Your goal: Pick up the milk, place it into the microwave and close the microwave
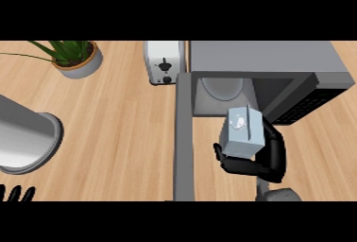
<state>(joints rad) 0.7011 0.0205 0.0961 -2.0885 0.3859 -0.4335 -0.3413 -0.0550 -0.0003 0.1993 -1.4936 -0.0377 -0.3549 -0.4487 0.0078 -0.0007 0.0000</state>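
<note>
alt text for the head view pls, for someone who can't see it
The right hand holds a milk carton just in front of the open microwave, whose door swings out toward the viewer. A toaster, a potted plant and a metal pot stand on the wooden counter; left hand's fingertips show at the lower left.
</note>
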